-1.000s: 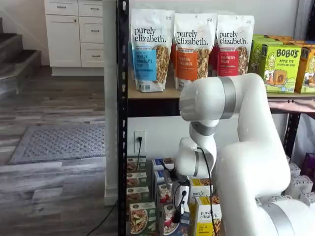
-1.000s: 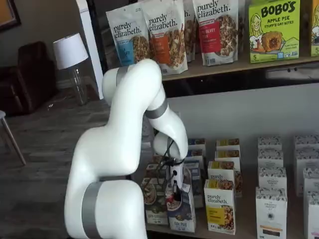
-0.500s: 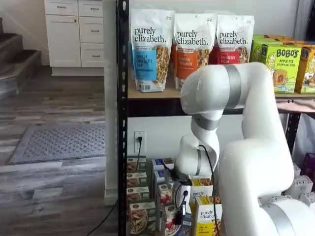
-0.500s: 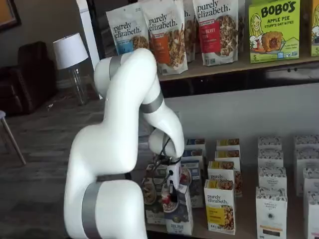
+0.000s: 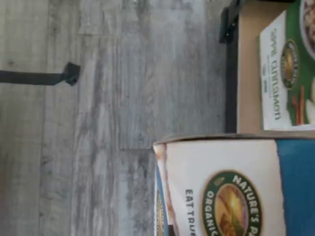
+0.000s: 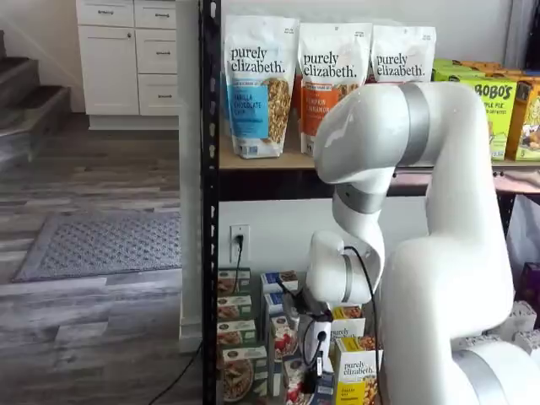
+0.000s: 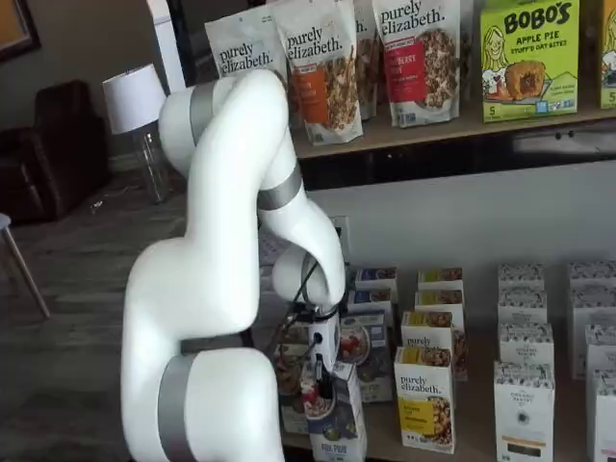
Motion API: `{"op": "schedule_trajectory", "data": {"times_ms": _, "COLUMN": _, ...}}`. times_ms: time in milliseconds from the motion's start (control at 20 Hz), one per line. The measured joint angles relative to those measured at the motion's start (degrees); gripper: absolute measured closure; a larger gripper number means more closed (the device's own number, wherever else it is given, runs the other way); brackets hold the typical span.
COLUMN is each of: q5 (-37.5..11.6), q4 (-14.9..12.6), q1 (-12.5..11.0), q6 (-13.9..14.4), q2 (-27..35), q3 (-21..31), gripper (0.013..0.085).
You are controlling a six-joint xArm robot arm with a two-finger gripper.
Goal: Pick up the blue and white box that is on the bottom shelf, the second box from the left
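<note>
Behind white arm (image 7: pixel 221 289), fingers (image 7: pixel 322 383) half-hidden, blue and white box (image 7: pixel 339 419) gripped

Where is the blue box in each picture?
Wrist view: the blue box fills the near corner, its white band and round logo showing.
A shelf view: low, under the pincer, box at.
A shelf view: low centre.
Shared landmark: the green box beside it.

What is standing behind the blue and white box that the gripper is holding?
In a shelf view, the gripper is shut on the blue and white box. Behind it stand more blue and white boxes in a row; the arm covers part of them.
</note>
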Motion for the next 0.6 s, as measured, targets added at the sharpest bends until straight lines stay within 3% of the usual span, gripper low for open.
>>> {"op": "schedule_trajectory", "data": {"times_ms": 400, "q5": -1.0, "q4": -1.7, "q1": 0.8, "q6": 2.3, "q2": -8.9, "q3": 9.3, "gripper": 0.0570}}
{"op": "schedule_trajectory", "data": {"times_ms": 600, "q5": 0.8, "q4": -4.0, "q1": 0.8, "q6": 4.7, "q2": -14.7, "q3": 13.3, "gripper": 0.0570}}
